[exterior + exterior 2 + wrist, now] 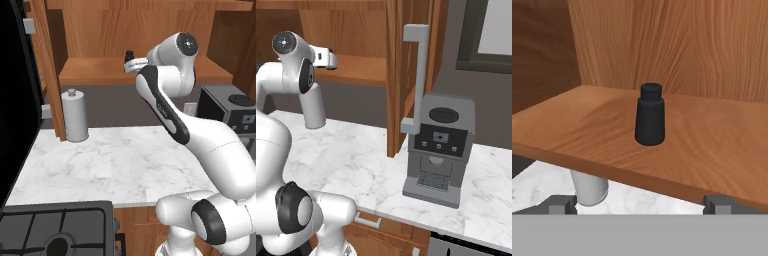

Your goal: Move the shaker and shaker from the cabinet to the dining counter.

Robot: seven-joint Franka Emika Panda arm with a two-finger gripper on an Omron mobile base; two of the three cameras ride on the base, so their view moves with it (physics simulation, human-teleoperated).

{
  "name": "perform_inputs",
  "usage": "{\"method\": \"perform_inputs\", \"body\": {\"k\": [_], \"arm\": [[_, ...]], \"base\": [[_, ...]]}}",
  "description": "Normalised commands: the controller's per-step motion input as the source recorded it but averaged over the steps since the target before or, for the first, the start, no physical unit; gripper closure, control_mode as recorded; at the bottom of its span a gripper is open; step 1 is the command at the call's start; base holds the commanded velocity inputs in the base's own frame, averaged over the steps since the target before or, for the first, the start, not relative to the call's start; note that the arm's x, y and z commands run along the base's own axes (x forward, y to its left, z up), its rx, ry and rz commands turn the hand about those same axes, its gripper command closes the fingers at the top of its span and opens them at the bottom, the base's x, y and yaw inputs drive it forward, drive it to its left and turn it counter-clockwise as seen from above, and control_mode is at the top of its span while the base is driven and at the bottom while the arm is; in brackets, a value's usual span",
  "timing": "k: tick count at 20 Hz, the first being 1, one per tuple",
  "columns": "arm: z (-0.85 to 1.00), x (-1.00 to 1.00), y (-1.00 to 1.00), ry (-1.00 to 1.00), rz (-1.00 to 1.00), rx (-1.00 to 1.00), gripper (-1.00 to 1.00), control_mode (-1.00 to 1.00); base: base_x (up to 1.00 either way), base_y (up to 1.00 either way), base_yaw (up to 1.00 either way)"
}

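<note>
A small black shaker [650, 121] stands upright on the wooden shelf [712, 145] of the open cabinet [100, 30], nearer the front edge than the back wall. My gripper [641, 202] is open and empty. Its fingertips [562, 204] sit wide apart just short of the shelf's front edge, level with the shaker, which is centred ahead of them. From the base, the hand [132, 65] reaches up to the shelf [90, 70] above the marble worktop, and it hovers at the shelf's front [331, 59] in the right base view. The dining counter is out of view.
A tall grey cylinder with a knob [75, 116] stands on the marble worktop [115, 160] below the shelf. An open cabinet door [393, 75] with a grey bar handle [417, 75] hangs to the right. A coffee machine [438, 150] stands beyond it. The stove [55, 230] lies at front left.
</note>
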Motion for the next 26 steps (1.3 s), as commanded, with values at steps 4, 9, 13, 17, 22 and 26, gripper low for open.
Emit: {"method": "perform_inputs", "body": {"k": [4,9,13,17,22,26], "arm": [[-0.06,0.19,0.00,0.03,0.00,0.00,-1.00,-1.00],[-0.02,0.22,0.00,0.03,0.00,0.00,-1.00,-1.00],[0.00,0.22,0.05,0.03,0.00,0.00,-1.00,-1.00],[-0.08,0.28,0.06,0.02,0.00,0.00,-1.00,-1.00],[-0.07,0.28,0.03,0.01,0.00,0.00,-1.00,-1.00],[0.00,0.26,0.01,0.03,0.00,0.00,-1.00,-1.00]], "base": [[0.00,0.00,0.00],[0.00,0.00,0.00],[0.00,0.00,0.00],[0.00,0.00,0.00],[0.00,0.00,0.00],[0.00,0.00,0.00]]}}
